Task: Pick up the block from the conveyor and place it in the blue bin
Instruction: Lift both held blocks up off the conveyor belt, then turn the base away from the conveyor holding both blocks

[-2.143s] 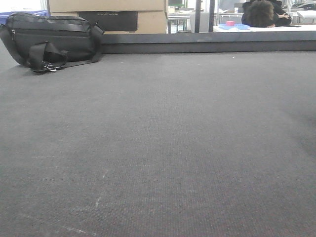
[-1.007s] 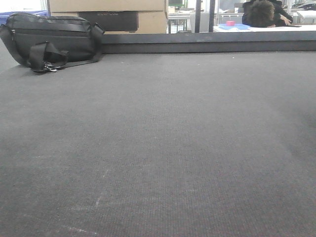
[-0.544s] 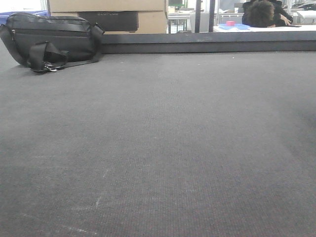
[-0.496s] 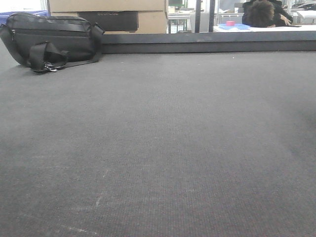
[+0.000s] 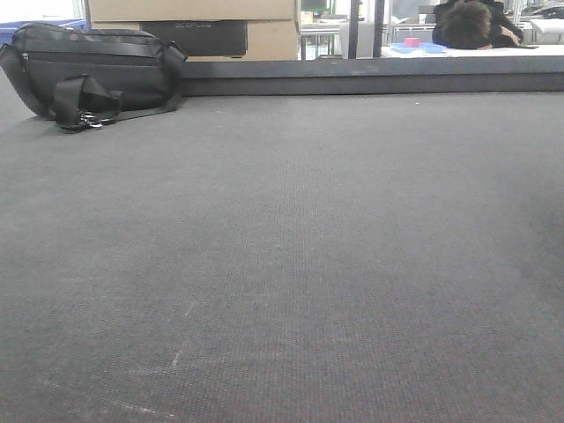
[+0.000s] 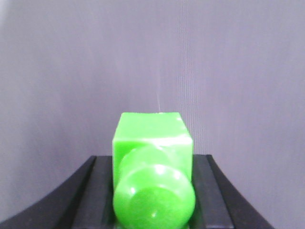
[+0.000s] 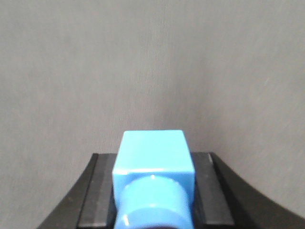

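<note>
A black bag (image 5: 88, 75) is set at the conveyor's (image 5: 291, 264) far left edge; open belt is spread rightward to the back rim (image 5: 370, 81). A green cube (image 6: 151, 136) is seen at the left gripper (image 6: 152, 191) and a blue cube (image 7: 153, 152) at the right gripper (image 7: 153, 195). Whether either is clamped cannot be told.

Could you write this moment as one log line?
conveyor: no block seen | black bag: far left | left end effector, right end effector: over belt, state unclear

Soft even light on the conveyor (image 5: 308, 247); wrist views seem slightly blurred.
</note>
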Motion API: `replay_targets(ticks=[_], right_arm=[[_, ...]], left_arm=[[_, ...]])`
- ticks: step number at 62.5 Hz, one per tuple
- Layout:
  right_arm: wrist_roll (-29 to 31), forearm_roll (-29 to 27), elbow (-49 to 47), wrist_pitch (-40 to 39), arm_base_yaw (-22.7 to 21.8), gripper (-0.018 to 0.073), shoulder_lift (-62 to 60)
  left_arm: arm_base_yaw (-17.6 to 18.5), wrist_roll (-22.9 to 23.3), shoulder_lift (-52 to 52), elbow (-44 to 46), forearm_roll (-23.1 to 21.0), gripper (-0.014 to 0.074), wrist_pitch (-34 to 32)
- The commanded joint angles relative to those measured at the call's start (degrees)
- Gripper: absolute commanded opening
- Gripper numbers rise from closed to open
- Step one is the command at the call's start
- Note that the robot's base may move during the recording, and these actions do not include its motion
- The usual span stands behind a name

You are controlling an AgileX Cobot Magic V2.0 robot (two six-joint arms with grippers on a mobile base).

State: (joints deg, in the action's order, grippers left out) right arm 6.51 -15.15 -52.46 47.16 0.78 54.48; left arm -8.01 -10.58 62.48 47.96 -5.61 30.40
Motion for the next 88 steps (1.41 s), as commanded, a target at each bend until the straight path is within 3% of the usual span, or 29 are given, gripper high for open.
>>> replay_targets(ticks=[1,6,17,25,43,57,88], right_arm=[[1.8,-0.1,5.3,-7.6,0.0,-0.0162,-6.4],[2.0,-0.1,11.2,-13.8,0.0,-0.0162,-12.0],[2.0,-0.1,22.5,-29.6,0.0,-0.0162,-22.6],[2.0,-0.1,24.9,-34.3,0.0,-0.0162,-27.5],[2.0,-0.1,24.6,-33.9,0.0,-0.0162,-35.4],[2.0,3.9,18.7,-25.9,0.0,-0.0162,-37.8],[2.0,4.0,18.4,-26.1,0.0,-0.0162,-37.8]], left_arm=[[0.3,0.3,-7.6,-6.0,-2.4,-0.0111,-9.8],[0.3,0.3,-13.8,-10.4,-4.8,-0.0111,-13.6],[0.4,0.3,-25.2,-18.4,-5.2,-0.0111,-16.3],[1.6,0.3,-31.9,-19.7,-5.2,-0.0111,-16.4],[8.8,0.3,-41.4,-19.7,-5.2,-0.0111,-18.1],[8.8,0.3,-44.6,-19.7,-5.2,-0.0111,-18.1],[8.8,0.3,-44.8,-19.7,-5.2,-0.0111,-18.1]])
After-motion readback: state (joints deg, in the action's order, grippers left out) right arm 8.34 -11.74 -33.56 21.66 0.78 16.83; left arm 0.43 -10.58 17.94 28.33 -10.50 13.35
